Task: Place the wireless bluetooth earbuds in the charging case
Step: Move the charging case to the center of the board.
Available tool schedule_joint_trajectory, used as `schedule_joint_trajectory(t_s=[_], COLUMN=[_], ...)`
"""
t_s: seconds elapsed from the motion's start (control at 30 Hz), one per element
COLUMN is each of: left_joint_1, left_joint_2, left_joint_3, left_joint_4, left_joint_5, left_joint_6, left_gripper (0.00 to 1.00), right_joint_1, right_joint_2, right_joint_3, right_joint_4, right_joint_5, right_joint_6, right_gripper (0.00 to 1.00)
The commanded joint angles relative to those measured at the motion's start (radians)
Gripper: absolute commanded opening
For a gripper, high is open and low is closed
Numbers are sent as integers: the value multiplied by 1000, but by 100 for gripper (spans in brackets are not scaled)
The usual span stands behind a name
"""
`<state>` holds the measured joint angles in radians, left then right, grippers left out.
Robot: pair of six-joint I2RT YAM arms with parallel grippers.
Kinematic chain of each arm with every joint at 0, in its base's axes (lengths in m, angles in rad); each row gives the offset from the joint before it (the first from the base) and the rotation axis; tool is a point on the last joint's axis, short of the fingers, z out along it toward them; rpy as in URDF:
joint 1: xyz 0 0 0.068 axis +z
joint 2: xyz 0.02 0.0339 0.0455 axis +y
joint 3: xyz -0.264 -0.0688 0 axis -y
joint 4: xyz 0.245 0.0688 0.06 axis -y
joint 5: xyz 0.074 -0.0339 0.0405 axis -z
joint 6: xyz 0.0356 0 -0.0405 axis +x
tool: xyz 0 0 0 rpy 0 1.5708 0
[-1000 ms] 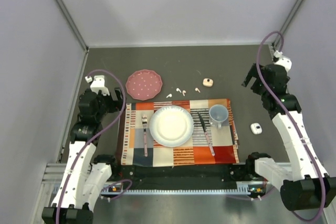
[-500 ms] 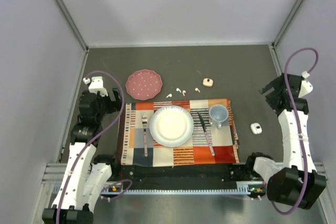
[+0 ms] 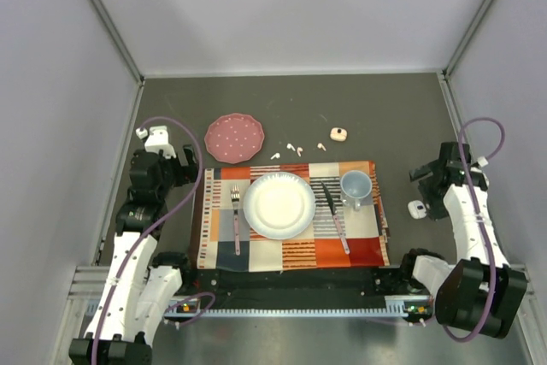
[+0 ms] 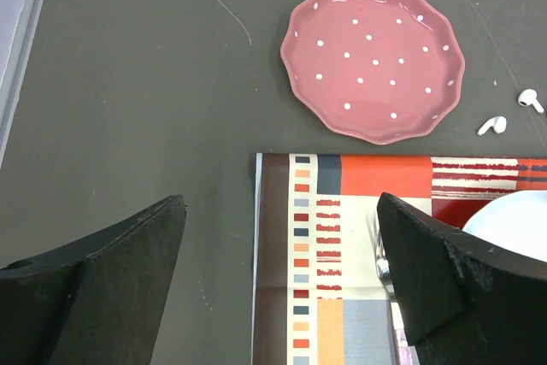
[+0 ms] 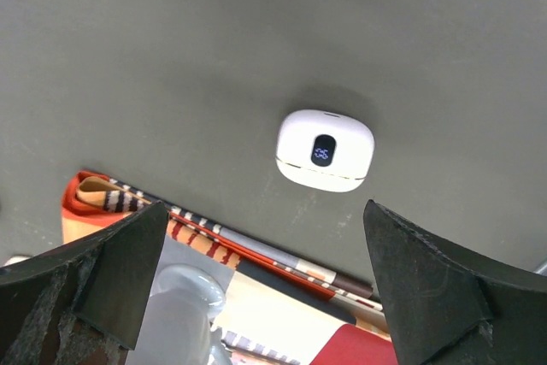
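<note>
Now left gripper point(image 4: 280, 203) and right gripper point(image 5: 265, 211) are gaping empty, right one hovering over white case point(image 5: 325, 150) right of mat point(image 3: 350, 250). Tiny, light, slippery earbuds point(image 4: 492, 126) are lying past mat's far edge, likely needing pinch across body.

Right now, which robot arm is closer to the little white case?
Right. The right arm has its open jaws right by the white case. The left arm is far across the placemat, its jaws near the pink plate.
</note>
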<state>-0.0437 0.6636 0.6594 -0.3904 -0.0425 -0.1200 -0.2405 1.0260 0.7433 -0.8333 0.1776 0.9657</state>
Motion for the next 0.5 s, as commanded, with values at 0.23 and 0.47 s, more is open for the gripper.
schedule_joint_trajectory(t_s=[0.23, 0.47], left_joint_1=[2, 2], left_joint_2=[-5, -2], left_joint_3=[-11, -15], left_joint_4=[44, 44], left_joint_5=[-11, -14], left_joint_6=[10, 8], left_gripper=[99, 99], right_joint_1=[-6, -6], right_joint_2=[74, 215], right_joint_3=[-32, -9], right_joint_4=[14, 85], right_joint_5=[55, 77], right_joint_6=[111, 79], right_gripper=[96, 81])
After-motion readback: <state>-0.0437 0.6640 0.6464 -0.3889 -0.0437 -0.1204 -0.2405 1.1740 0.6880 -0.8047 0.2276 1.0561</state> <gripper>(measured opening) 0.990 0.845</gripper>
